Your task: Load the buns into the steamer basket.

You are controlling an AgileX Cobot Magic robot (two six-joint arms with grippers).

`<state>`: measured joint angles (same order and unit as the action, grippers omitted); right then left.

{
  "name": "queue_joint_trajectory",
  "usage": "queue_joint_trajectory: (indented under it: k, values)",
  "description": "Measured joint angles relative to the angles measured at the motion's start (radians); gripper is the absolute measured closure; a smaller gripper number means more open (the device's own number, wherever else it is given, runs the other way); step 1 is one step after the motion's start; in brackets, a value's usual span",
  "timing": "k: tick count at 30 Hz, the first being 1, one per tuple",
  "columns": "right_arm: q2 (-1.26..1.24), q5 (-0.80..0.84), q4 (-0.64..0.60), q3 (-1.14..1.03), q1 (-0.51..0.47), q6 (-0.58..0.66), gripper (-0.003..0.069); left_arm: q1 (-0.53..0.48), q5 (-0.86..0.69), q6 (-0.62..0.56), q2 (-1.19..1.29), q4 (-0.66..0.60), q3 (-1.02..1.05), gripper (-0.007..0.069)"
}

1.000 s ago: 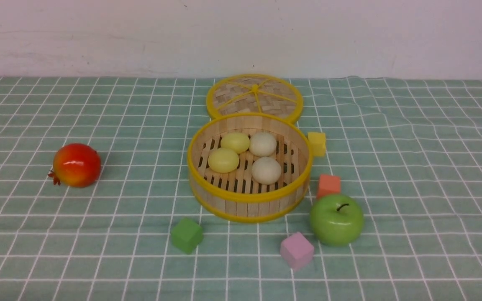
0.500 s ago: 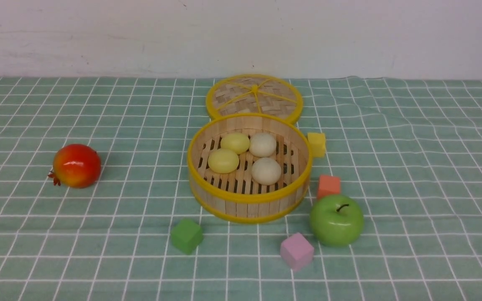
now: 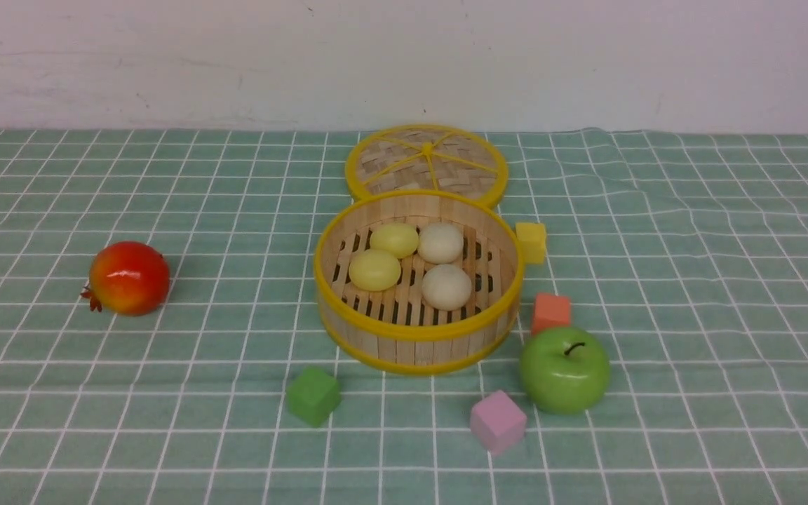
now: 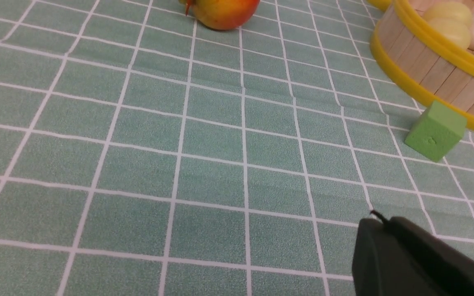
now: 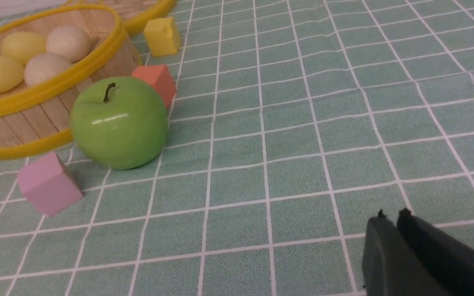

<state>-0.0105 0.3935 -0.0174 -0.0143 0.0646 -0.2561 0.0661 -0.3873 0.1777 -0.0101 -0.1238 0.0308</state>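
The steamer basket [image 3: 414,333] stands mid-table with two pale yellow buns [image 3: 374,269] and two cream-white buns [image 3: 446,286] lying on its slatted floor. Neither arm shows in the front view. In the left wrist view my left gripper [image 4: 379,220] is shut and empty, low over bare cloth well short of the basket wall [image 4: 426,68]. In the right wrist view my right gripper [image 5: 392,216] has its fingertips almost together with nothing between them, over bare cloth and apart from the basket [image 5: 35,119].
The flat woven lid [image 3: 426,160] lies behind the basket. A green apple [image 3: 564,369], orange cube [image 3: 550,311], pink cube [image 3: 496,421] and yellow cube [image 3: 531,241] crowd the basket's right side. A green cube [image 3: 313,395] sits in front, a red pomegranate [image 3: 128,277] far left.
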Motion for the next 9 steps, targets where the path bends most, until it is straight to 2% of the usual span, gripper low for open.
queue_joint_trajectory:
  k: [9]
  values:
    - [0.000,0.000,0.000,0.000,0.000,0.000,0.0606,0.000,0.000,0.000,0.000,0.000,0.000,0.0610]
